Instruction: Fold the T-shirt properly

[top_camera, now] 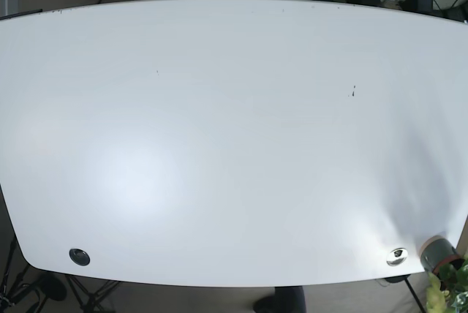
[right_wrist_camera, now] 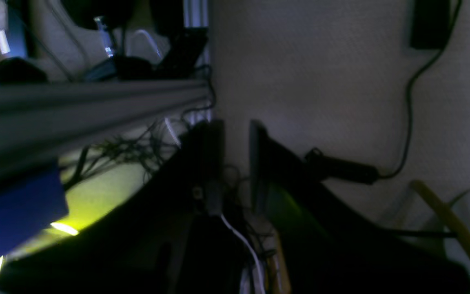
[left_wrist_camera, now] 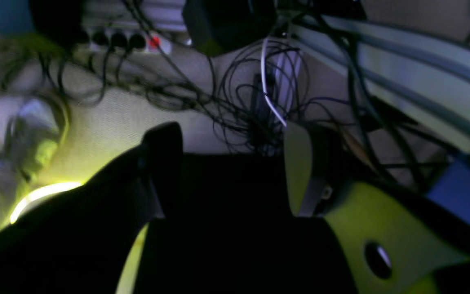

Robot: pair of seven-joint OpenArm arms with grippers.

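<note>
On base view, white bench [top_camera: 234,145] smooth, matte, curved edges; no T-shirt visible in my feeds. Left claw [left_wrist_camera: 233,163] released, right claw [right_wrist_camera: 235,155] mostly shut, both over carpeted floor [right_wrist_camera: 320,81], tangled cables [left_wrist_camera: 255,102].

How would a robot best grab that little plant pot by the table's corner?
Probably by the pot rim, pinching across its round grey wall from above and coming in from the table side, since the leaves crowd the opposite side. How deep the pot is cannot be seen here.
</note>
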